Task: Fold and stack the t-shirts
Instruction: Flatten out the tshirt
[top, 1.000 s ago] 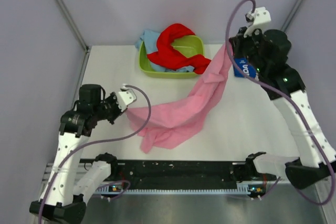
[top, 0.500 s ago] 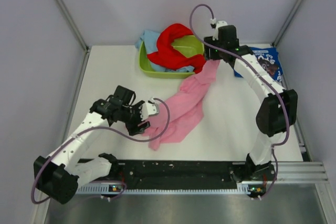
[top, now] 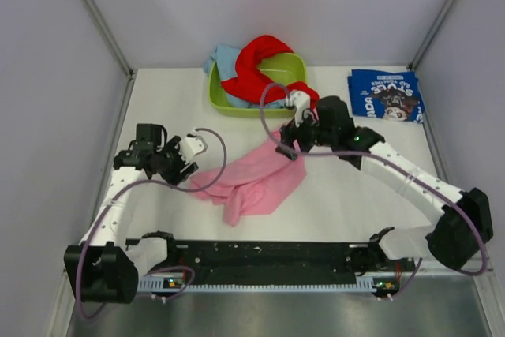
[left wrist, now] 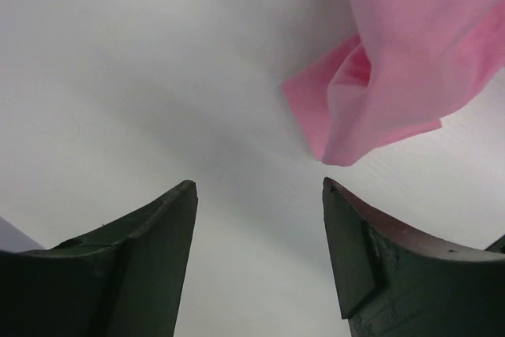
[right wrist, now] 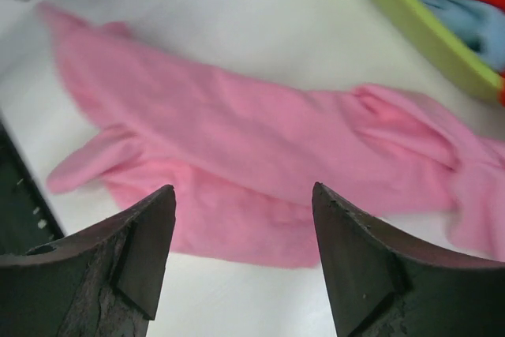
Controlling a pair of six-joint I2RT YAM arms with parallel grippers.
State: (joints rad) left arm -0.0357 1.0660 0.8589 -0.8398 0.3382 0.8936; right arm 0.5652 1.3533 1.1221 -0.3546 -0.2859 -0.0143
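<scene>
The pink t-shirt (top: pixel 254 183) lies loose and crumpled on the white table, between the two arms. My left gripper (top: pixel 189 162) stands open just left of the shirt's left corner (left wrist: pixel 394 76), with only bare table between its fingers (left wrist: pixel 259 187). At the shirt's upper right end my right gripper (top: pixel 286 149) hovers open above the cloth (right wrist: pixel 260 144), holding nothing (right wrist: pixel 243 189). The navy blue printed t-shirt (top: pixel 386 95) lies folded flat at the back right. Red (top: pixel 264 65) and light blue (top: pixel 223 59) t-shirts are heaped in the tub.
The lime green tub (top: pixel 237 105) stands at the back centre, its rim (right wrist: pixel 410 25) close behind the right gripper. Grey walls close in the table on the left, right and back. The black rail (top: pixel 260 256) runs along the near edge.
Both grippers have opened and let go of the pink t-shirt, which has dropped into a heap. The right arm swung from the back right down to the centre. The left arm drew back left.
</scene>
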